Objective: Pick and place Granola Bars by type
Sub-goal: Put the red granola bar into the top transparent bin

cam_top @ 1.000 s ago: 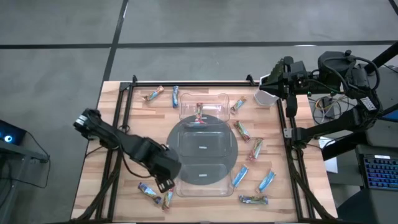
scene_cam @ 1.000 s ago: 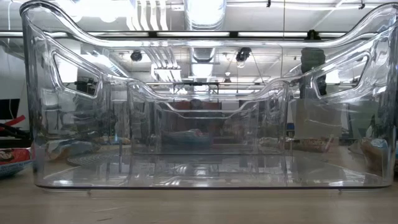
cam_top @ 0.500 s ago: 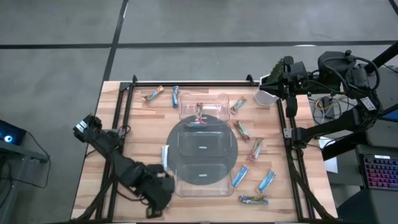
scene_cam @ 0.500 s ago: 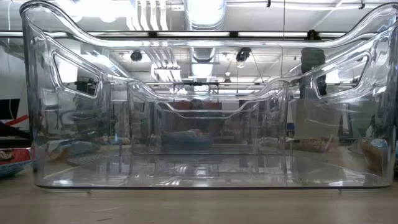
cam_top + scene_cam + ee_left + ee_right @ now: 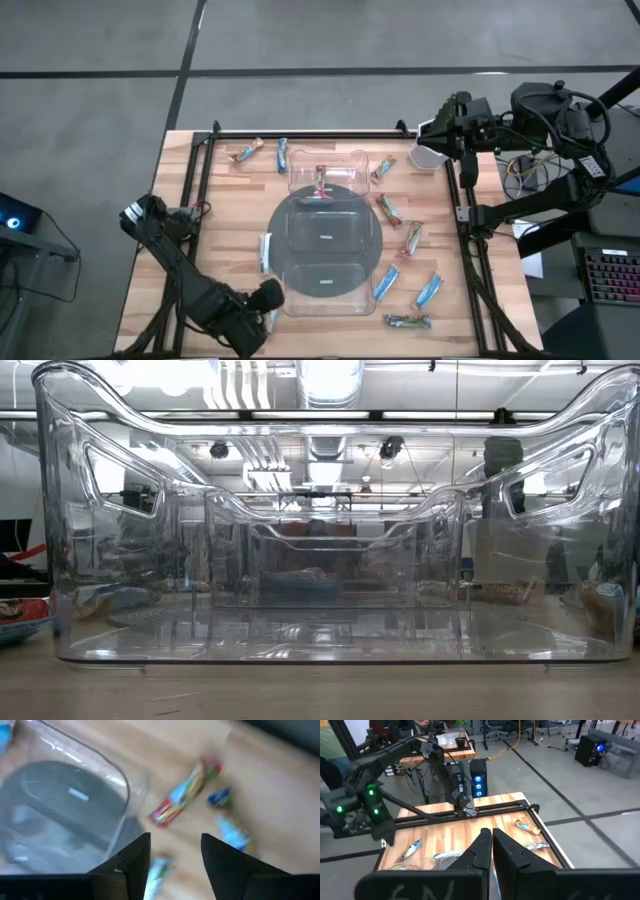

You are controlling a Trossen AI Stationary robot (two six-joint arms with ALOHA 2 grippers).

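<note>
Wooden table first, with the clear tray at its centre and bars scattered round it: some off the right side, two at the far left corner, one inside the tray's far compartment. Left arm is hunting. Its gripper hangs over the near-left corner, fingers parted and holding nothing, with a multicoloured bar lying just ahead beside the tray's corner. Next I'd expect it to drop and close on that. A second ago it was closer to the tray; it has swung toward the near edge. Right gripper waits shut at the far-right corner.
</note>
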